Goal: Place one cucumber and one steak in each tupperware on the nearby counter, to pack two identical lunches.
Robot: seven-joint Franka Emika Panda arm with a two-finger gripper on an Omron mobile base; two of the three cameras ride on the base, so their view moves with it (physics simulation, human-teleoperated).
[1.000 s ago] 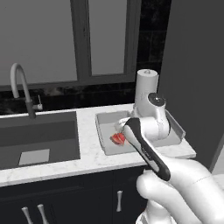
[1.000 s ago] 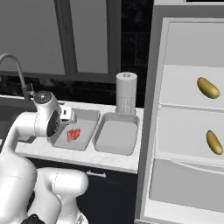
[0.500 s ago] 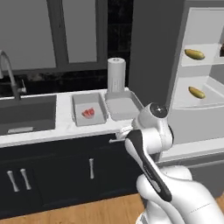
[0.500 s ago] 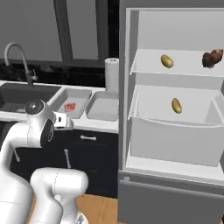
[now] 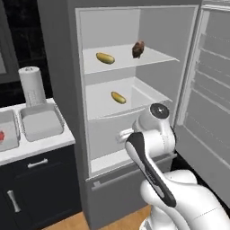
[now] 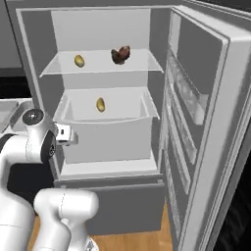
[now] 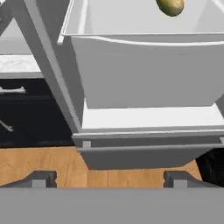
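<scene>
**Open refrigerator with food items; end effector empty before the drawer**

One cucumber (image 5: 105, 58) lies on the upper shelf (image 5: 157, 55) of the open refrigerator (image 5: 58, 67), toward the shelf's left side; the dark brown steak (image 5: 138, 49) sits on the same shelf, well apart from it toward the right. A second cucumber (image 5: 118, 97) lies one level below, on the lower shelf above the white drawer (image 5: 148, 96), and appears at the top edge of the hand view (image 7: 170, 6). In the right base view the same three items appear as upper cucumber (image 6: 79, 61), steak (image 6: 120, 55) and lower cucumber (image 6: 100, 104). To the left of the refrigerator, the tabletop (image 5: 40, 146) carries a light-grey tupperware (image 5: 41, 122) just beside the refrigerator's side wall, with a white cylinder (image 5: 31, 86) standing behind it. A second tupperware (image 5: 6, 123) lies farther left at the picture edge and holds the red steak (image 5: 1, 135). The end effector (image 7: 109, 178) faces the front of the drawer, low, near the refrigerator's left edge; its fingers (image 7: 41, 178) stand wide apart and hold nothing. The refrigerator door (image 6: 206, 112) stands open to the right.
</scene>
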